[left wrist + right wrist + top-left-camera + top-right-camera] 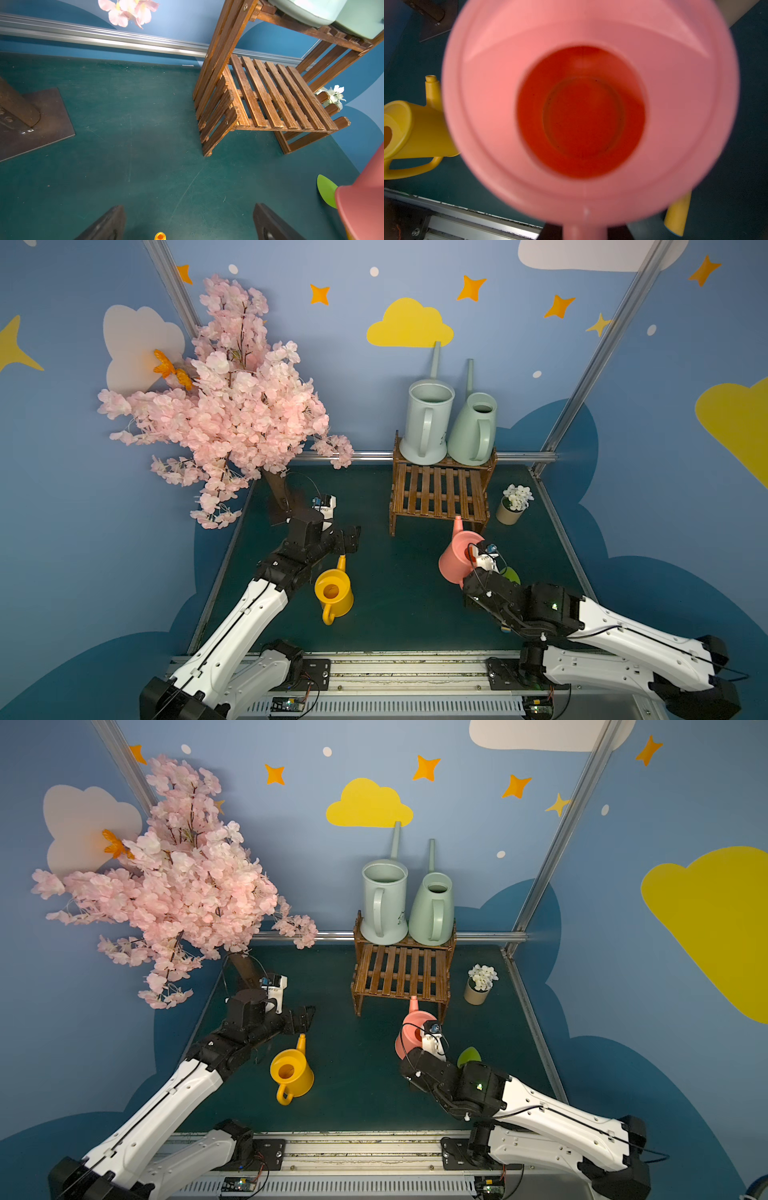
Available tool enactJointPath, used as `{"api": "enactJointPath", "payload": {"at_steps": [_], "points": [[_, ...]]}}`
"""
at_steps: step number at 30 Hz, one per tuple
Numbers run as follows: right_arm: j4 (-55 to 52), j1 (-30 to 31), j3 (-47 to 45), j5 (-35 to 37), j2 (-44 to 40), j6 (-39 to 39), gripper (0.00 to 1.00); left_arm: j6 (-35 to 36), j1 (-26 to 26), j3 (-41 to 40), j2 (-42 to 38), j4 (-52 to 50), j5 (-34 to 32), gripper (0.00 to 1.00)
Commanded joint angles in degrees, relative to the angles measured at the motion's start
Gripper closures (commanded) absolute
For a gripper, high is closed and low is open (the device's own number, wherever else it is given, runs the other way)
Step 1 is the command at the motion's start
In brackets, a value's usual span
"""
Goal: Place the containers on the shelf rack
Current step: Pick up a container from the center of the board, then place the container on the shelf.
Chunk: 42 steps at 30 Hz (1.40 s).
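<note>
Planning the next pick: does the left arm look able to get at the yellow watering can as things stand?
Likely yes. The left gripper is open and empty, close by the upright yellow watering can, with nothing between them. The pink watering can, held by the right gripper, is well aside.

The lower tier of the shelf rack [440, 493] is bare; the upper tier is filled by the pale blue-grey can [426, 423] and the mint-green can [473, 435]. The tabletop [395, 580] before the rack lies open between the yellow can [334, 593] and the salmon-pink can [455, 562]. The blossom tree [224, 406] overhangs the left rear corner; the flower pot [513, 506] flanks the rack's right side.
</note>
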Motion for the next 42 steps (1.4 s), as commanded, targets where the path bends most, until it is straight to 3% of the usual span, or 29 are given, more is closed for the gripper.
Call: {"api": "enactJointPath", "payload": {"at_steps": [1, 9, 17, 42], "points": [[-3.19, -3.69, 3.54, -2.26, 0.86, -5.24, 0.97, 1.17, -0.4, 1.81, 0.25, -1.05, -0.7, 0.0], [-3.62, -15.46, 10.09, -12.04, 5.98, -15.59, 0.97, 1.73, -0.44, 2.5, 0.29, -1.38, -0.98, 0.0], [-3.79, -23.92, 17.08, -16.54, 12.63, -23.32, 0.97, 2.03, -0.51, 2.48, 0.53, -1.21, -1.06, 0.0], [-0.21, -33.87, 25.67, -21.2, 24.07, -30.14, 0.97, 2.29, -0.52, 1.7, 2.0, -0.34, -1.69, 0.0]]}}
